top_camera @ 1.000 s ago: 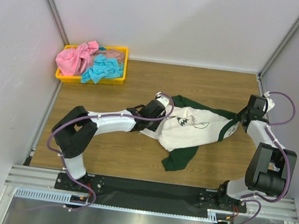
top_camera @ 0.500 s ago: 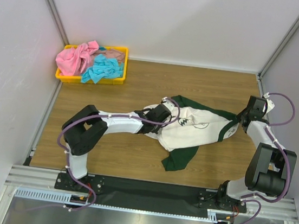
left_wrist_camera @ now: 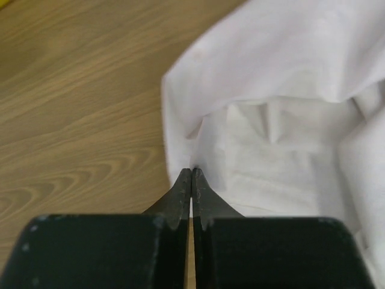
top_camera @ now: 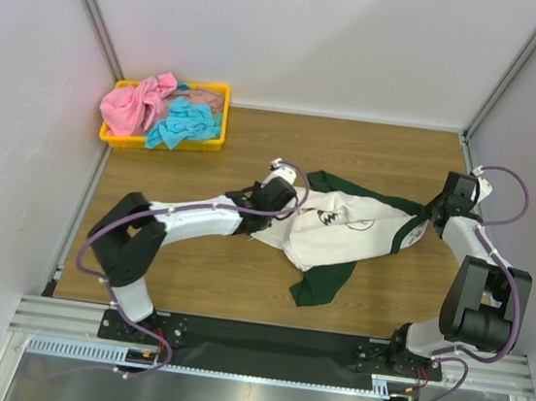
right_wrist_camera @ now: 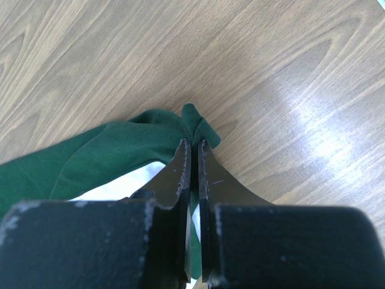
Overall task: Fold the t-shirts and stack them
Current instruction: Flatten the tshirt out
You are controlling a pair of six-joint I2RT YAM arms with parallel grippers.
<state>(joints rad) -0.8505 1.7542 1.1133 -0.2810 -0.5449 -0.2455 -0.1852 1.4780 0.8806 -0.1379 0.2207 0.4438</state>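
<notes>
The white t-shirt with dark green sleeves (top_camera: 342, 231) lies crumpled in the middle of the table, its black print facing up. My left gripper (top_camera: 287, 185) is shut on the white cloth at the shirt's left edge (left_wrist_camera: 198, 129). My right gripper (top_camera: 435, 213) is shut on the green sleeve (right_wrist_camera: 120, 153) at the shirt's right end. The other green sleeve (top_camera: 321, 283) lies toward the near edge. The pink t-shirt (top_camera: 135, 103) and the turquoise t-shirt (top_camera: 182, 123) lie bunched in the yellow tray.
The yellow tray (top_camera: 212, 142) stands at the back left corner against the wall. White walls close the table on the left, back and right. Bare wood (top_camera: 220, 273) lies near and left of the shirt.
My left gripper drew back left and up from half a second ago, holding the shirt's white edge. The right gripper and the sleeve stayed in place.
</notes>
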